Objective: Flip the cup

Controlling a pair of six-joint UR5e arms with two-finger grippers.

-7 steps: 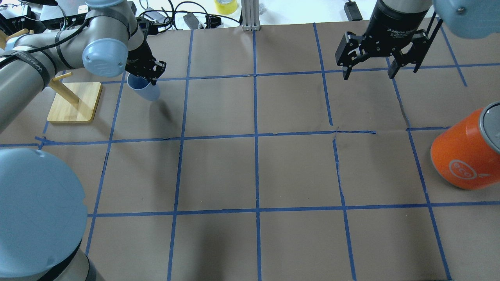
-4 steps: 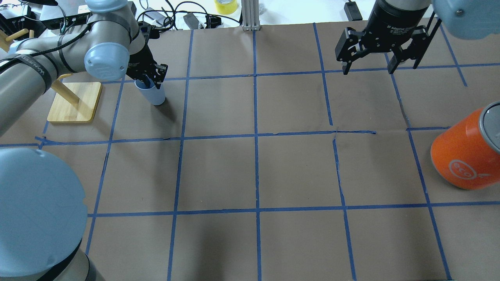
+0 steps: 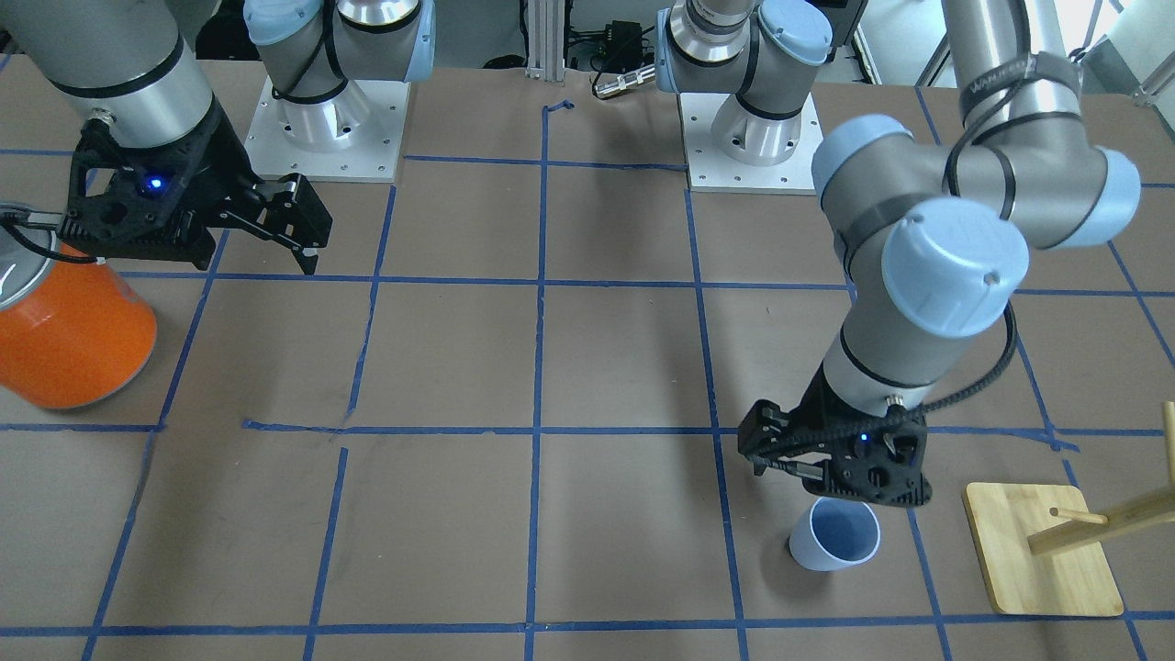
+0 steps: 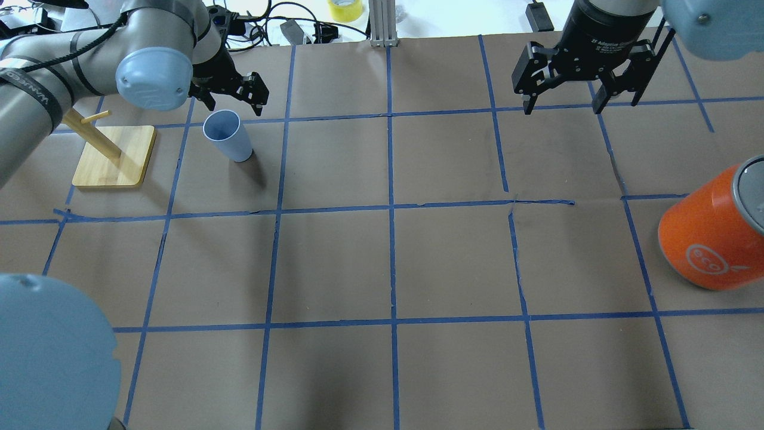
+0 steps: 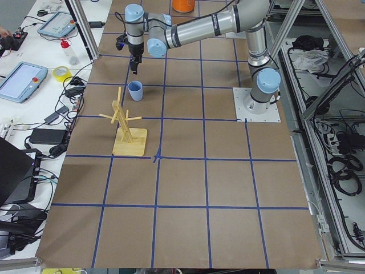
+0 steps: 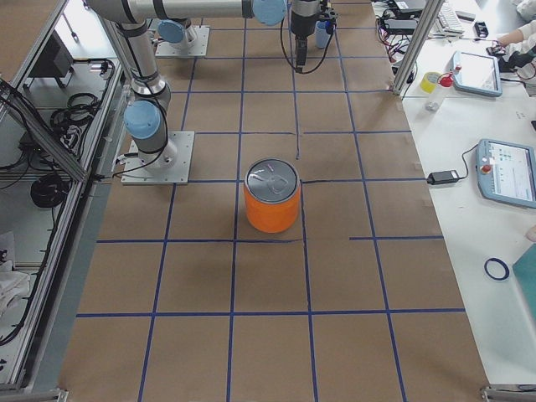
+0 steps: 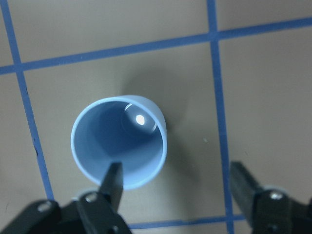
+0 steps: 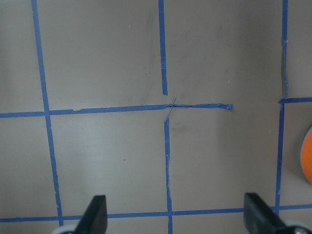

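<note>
The pale blue cup stands upright with its mouth up on the brown table, free of any grip. It also shows in the front view and the left wrist view, where I look down into its bluish inside. My left gripper is open and empty, just above and behind the cup, touching nothing. In the left wrist view one of its fingers hangs over the cup's rim. My right gripper is open and empty, high over the far right of the table.
A big orange can with a silver top stands at the right edge. A wooden peg stand on a bamboo base sits just left of the cup. Blue tape lines grid the table; cables and a yellow tape roll lie beyond its far edge.
My left gripper held the tilted cup, set it upright on the table, then opened and pulled up and back from it. The right gripper barely moved.
</note>
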